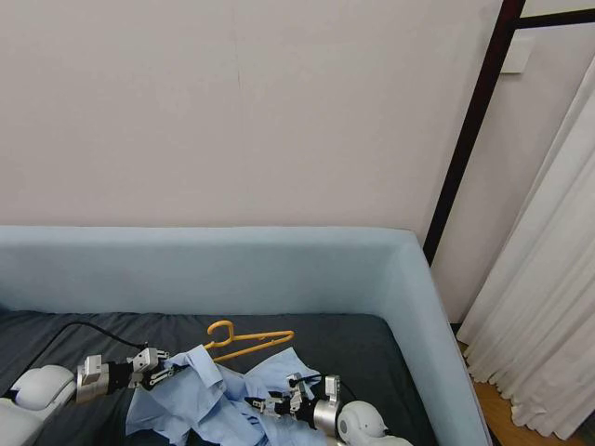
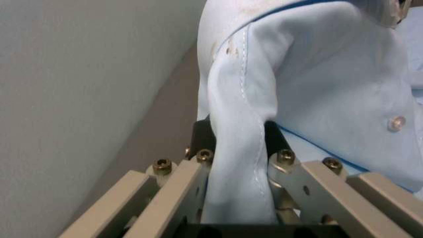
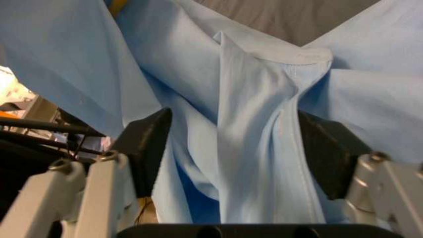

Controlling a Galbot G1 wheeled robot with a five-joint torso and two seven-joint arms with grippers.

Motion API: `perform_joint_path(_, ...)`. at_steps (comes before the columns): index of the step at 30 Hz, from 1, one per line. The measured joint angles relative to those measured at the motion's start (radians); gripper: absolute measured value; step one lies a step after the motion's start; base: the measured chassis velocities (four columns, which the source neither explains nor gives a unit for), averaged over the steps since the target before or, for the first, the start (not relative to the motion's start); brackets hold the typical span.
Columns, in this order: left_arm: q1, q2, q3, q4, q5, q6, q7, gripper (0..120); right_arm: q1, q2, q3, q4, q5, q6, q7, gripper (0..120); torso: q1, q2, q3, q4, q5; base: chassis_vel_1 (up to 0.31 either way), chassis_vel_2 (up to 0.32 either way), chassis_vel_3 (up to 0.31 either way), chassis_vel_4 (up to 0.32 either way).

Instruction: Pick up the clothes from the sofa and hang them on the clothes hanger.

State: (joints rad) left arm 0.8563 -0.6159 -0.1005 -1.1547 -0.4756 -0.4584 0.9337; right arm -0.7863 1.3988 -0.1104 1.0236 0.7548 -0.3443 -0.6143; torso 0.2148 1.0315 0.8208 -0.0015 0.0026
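Note:
A crumpled light blue shirt [image 1: 221,401] lies on the sofa's dark grey seat [image 1: 353,348], with an orange hanger [image 1: 249,341] resting just behind it. My left gripper [image 1: 171,369] reaches in from the left and is shut on a fold of the shirt [image 2: 310,74]; its pads [image 2: 204,133] pinch the cloth [image 2: 239,148]. My right gripper [image 1: 275,405] lies over the shirt's right part. It is open, its black pads [image 3: 146,145] wide apart with a raised fold of the shirt [image 3: 254,129] between them, not pinched.
The sofa's pale blue backrest [image 1: 204,265] and right arm [image 1: 437,344] wall in the seat. A black rack pole [image 1: 469,130] rises to the right of the sofa, with a white curtain [image 1: 548,307] beyond. A black cable [image 1: 84,327] loops from my left gripper's wrist to its arm.

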Motion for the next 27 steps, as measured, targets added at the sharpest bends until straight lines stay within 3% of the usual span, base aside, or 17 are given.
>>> perform_joint_path(2, 0.000, 0.001, 0.000, 0.000, 0.000, -0.001, 0.000, 7, 0.001, 0.000, 0.000, -0.002, -0.003, 0.000, -0.001, 66, 0.000, 0.000, 0.000, 0.0000, 0.0000, 0.000, 0.000, 0.000, 0.000)
perform_joint_path(11, -0.002, -0.001, 0.001, 0.006, 0.000, -0.006, -0.005, 7, 0.006, 0.011, 0.002, -0.022, -0.050, 0.012, -0.042, 26, 0.000, 0.000, 0.000, 0.0000, 0.0000, 0.000, 0.000, 0.000, 0.000)
perform_joint_path(19, -0.003, -0.005, 0.004, 0.010, 0.000, -0.009, -0.005, 7, 0.006, 0.001, 0.006, -0.027, -0.099, 0.043, -0.051, 0, 0.000, 0.000, 0.000, -0.0001, 0.0000, 0.000, 0.000, 0.000, 0.000)
perform_joint_path(27, -0.004, -0.007, 0.005, 0.010, 0.001, -0.010, -0.007, 7, 0.006, -0.009, 0.011, -0.021, -0.097, 0.080, -0.041, 0, 0.000, 0.000, 0.000, 0.0000, 0.0000, 0.000, 0.000, 0.000, 0.000)
